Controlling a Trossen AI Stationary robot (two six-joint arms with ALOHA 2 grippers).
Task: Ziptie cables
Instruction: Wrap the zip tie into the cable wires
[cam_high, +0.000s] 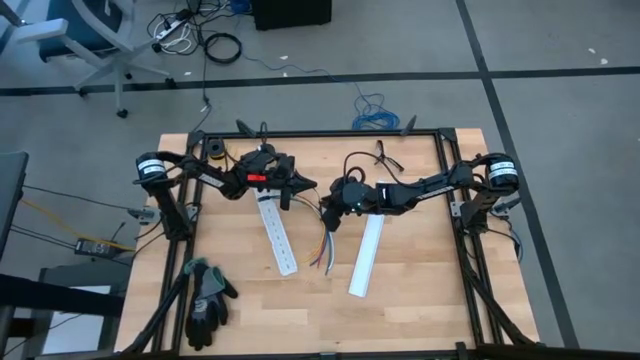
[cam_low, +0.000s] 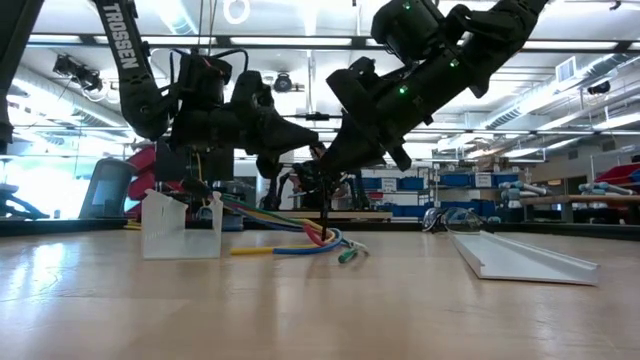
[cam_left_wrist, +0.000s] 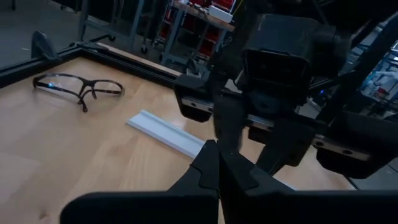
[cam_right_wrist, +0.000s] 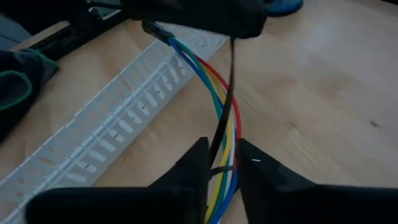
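The cables (cam_high: 326, 245) are a bundle of green, blue, yellow and red wires on the table's middle, between two white strips; in the low view their lower ends (cam_low: 335, 245) lie on the wood. A thin dark ziptie (cam_right_wrist: 230, 81) rises from the bundle. My right gripper (cam_high: 333, 212) is over the bundle's upper part, shut on it. My left gripper (cam_high: 308, 187) is just to the left and farther back, shut, with the ziptie's upper end at its fingertips. The cables' black plug end (cam_right_wrist: 152, 28) shows under the left gripper. My left gripper (cam_left_wrist: 217, 168) is shut on the ziptie's upper end (cam_right_wrist: 233, 43), which runs straight up into its fingertips; its own dark body hides the exact place. The strip stands nearly upright between that gripper and the bundle. My right gripper (cam_right_wrist: 222, 165) pinches the cable bundle between its two fingers, where the ziptie's loop (cam_right_wrist: 224, 167) crosses the wires. The fingers come slanting down from the table's right and lie across the wires. Below the fingers the wires trail onto the table.
A perforated white strip (cam_high: 278, 232) lies left of the cables, a plain white strip (cam_high: 366, 257) to their right. Black-and-green gloves (cam_high: 208, 300) sit near the near left corner. Glasses (cam_high: 385, 155) lie by the far edge. A black frame rims the table.
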